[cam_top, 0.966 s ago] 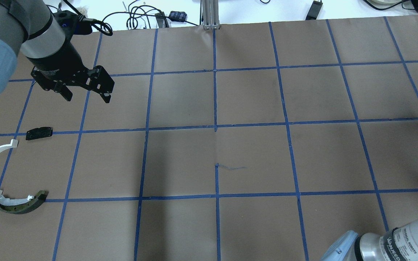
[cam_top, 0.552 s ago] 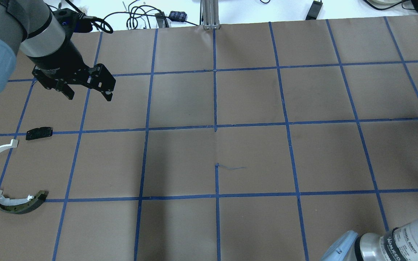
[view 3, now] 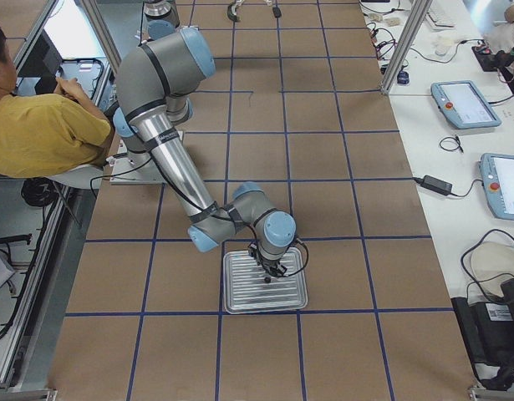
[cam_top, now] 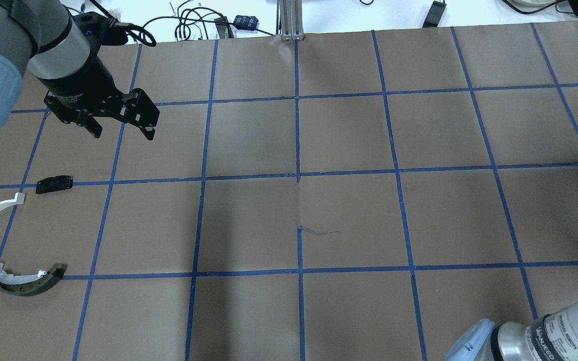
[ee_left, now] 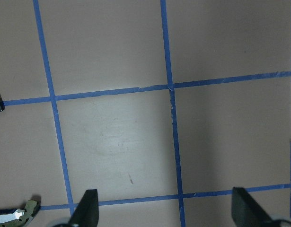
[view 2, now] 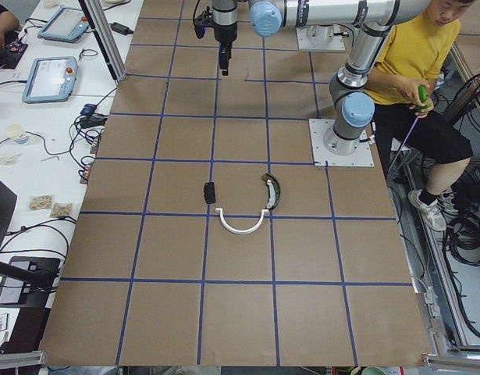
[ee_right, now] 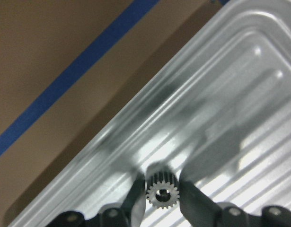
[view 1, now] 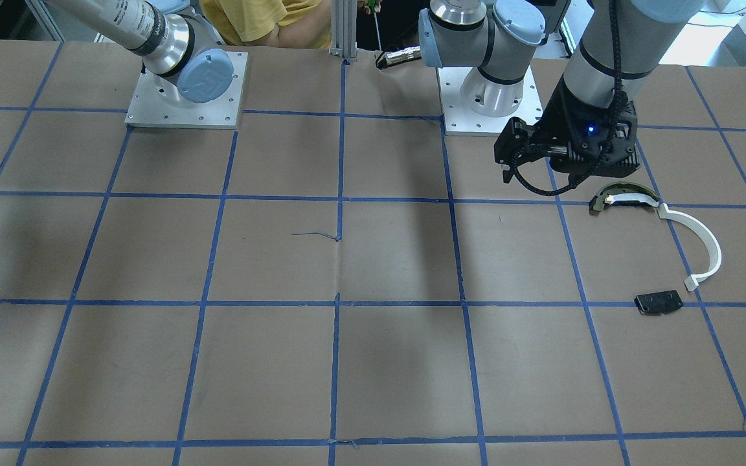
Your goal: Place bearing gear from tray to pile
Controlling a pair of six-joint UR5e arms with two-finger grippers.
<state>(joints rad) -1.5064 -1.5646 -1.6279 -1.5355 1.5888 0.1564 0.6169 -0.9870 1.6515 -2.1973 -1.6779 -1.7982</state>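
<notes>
The right fingers (ee_right: 136, 191) pinch the gear (ee_right: 161, 194) from 2 sides and seem to touch its teeth. The gear sits low in the tray (ee_right: 240, 71) at the bench's right end. The left fingers (cam_top: 144, 128) hang wide and empty near the pile (cam_top: 54, 183), well apart from the tray. To lift well, I judge the pinch should be firm and centred, the rise straight over the tray rim, then a level carry.

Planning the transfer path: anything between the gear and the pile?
Nothing lies on the table between gear and pile. Only the open left gripper hangs in the air beside the pile, on the side facing the tray.
</notes>
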